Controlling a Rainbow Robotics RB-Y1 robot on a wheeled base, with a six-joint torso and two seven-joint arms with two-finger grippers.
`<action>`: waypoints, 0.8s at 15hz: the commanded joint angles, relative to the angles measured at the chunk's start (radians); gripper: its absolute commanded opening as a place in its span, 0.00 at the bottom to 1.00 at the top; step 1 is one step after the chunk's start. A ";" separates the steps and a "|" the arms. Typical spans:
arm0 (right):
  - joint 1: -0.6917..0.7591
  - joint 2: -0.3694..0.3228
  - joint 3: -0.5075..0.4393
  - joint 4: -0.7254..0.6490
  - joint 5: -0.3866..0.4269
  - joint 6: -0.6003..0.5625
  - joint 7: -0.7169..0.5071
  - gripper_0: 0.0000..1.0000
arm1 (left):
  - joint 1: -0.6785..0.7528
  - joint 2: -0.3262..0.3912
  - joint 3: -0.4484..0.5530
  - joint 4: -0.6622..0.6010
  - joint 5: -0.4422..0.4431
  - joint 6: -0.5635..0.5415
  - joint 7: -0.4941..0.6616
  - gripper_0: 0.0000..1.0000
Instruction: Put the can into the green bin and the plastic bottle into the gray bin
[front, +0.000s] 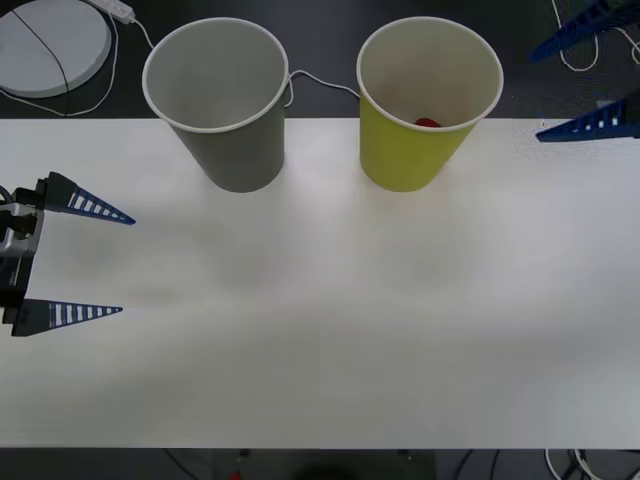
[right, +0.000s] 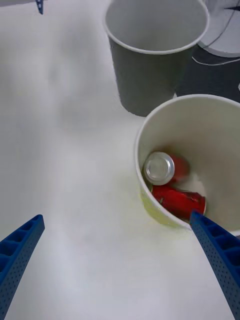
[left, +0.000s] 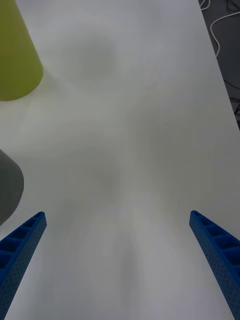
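My left end effector (front: 115, 265) hung spread over the white table (front: 330, 330) while my right end effector (front: 545, 90), also spread, hovered by the green bin (front: 405, 150), where two cans (right: 176, 201) lay inside.

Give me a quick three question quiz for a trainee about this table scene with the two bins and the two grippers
1. True or false: the gray bin stands on the robot's right of the green bin.
2. Which bin holds the cans? A gray, B green.
3. Fill in: the left gripper and the right gripper both have fingers that are ____.

Key: 1 false; 2 B; 3 open.
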 joint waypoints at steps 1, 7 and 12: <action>0.121 0.000 -0.081 -0.048 -0.050 0.000 0.117 1.00 | 0.000 0.000 0.000 0.000 0.000 0.000 0.000 1.00; 0.340 0.009 -0.162 -0.074 -0.156 0.000 0.351 1.00 | 0.000 0.000 0.000 0.000 0.000 0.000 0.000 1.00; 0.516 0.043 -0.246 -0.115 -0.195 0.000 0.492 1.00 | 0.000 0.000 0.000 0.000 0.000 0.000 0.000 1.00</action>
